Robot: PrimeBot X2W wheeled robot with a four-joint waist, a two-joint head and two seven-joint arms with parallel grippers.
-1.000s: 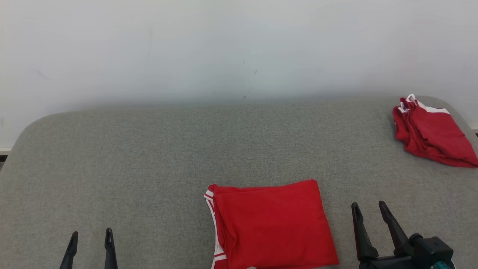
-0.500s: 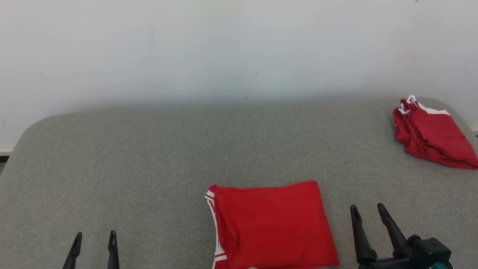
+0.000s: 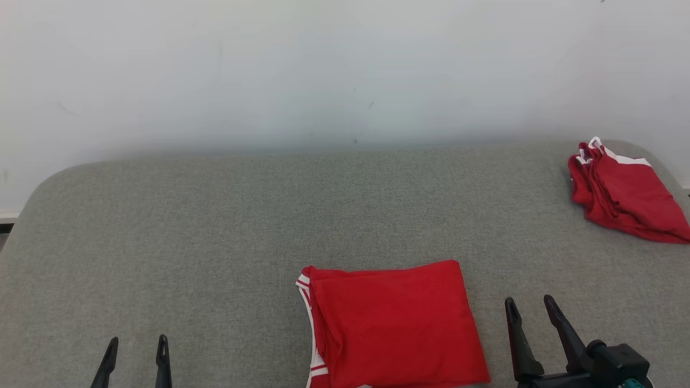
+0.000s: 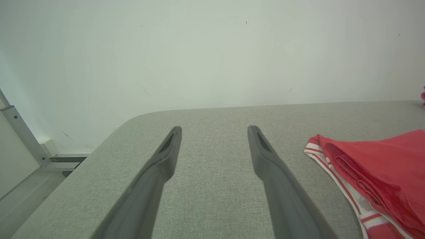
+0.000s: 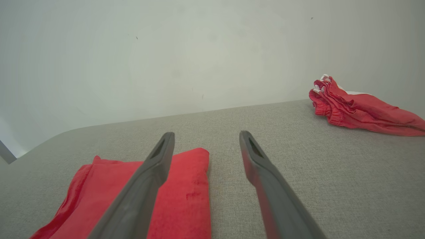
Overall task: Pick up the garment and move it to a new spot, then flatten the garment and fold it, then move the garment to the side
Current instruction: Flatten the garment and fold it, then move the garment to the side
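"On the grey padded table (image 3: 215, 226), where does the red garment (image 3: 393, 323) lie?" asks the first observer.

"Near the front edge, a little right of the middle, folded into a flat rectangle," answers the second. "Its white-striped trim shows along the left side, where the layers stack up."

"And the left gripper (image 3: 137, 340)?"

"At the lower left of the head view, well apart from the garment. Its two dark fingers are spread wide with nothing between them. Its wrist view shows bare grey cloth between the fingers and the garment's striped edge off to the right."

"The right gripper (image 3: 528, 299)?"

"Just beside the garment's right edge, and apart from it as far as the head view shows. Its fingers also stand spread and hold nothing. In its wrist view one finger crosses in front of the garment's corner, while the other is over bare table."

"Anything else on the table?"

"A second red garment (image 3: 620, 188) with a white band lies loosely bunched at the far right corner, well apart from the folded one. A pale wall (image 3: 323, 64) rises behind the table. The left wrist view also catches a metal frame rail (image 4: 20, 132) beside the table's rounded corner."
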